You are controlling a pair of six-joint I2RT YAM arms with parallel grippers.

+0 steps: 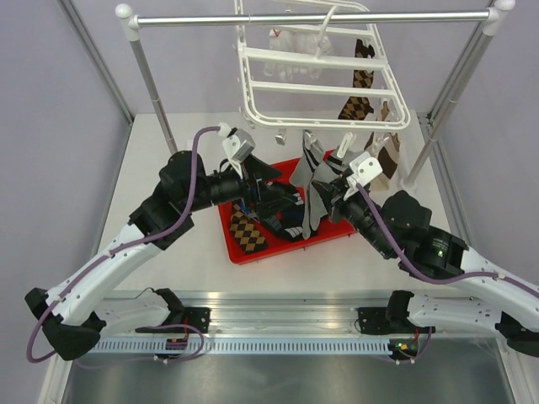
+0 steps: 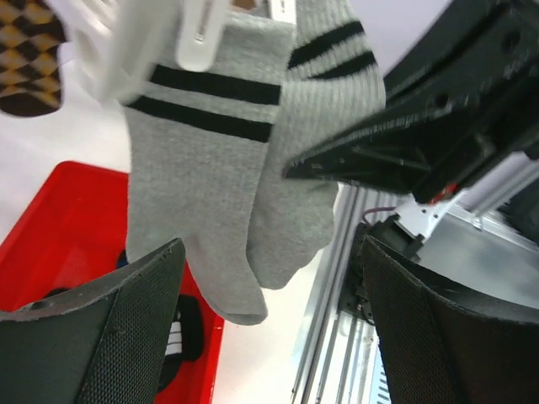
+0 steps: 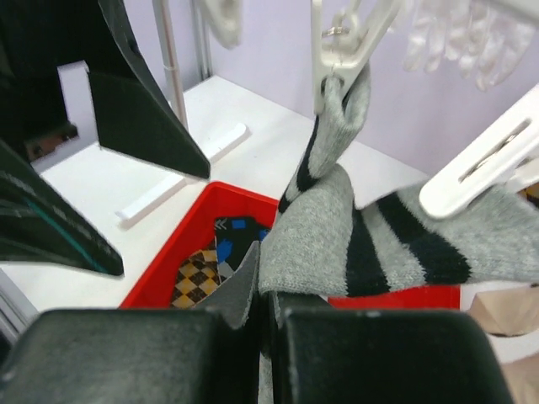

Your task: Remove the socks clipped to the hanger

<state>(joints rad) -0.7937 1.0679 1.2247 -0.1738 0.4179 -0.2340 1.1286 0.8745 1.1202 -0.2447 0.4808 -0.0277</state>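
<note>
Above white table (image 1: 168,252): left hand (image 2: 268,251) is spread wide, nothing gripped. Brown argyle sock (image 1: 246,229) is contained in red plastic tray (image 2: 59,227). Grey black-striped fabric socks (image 2: 202,168) are pegged to white plastic rectangular hanger (image 1: 320,88); one is clamped by closed right hand (image 3: 268,299).

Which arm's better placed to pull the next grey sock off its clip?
Right. The right gripper is shut on a grey striped sock below its clip; the left gripper is open, holding nothing.
</note>
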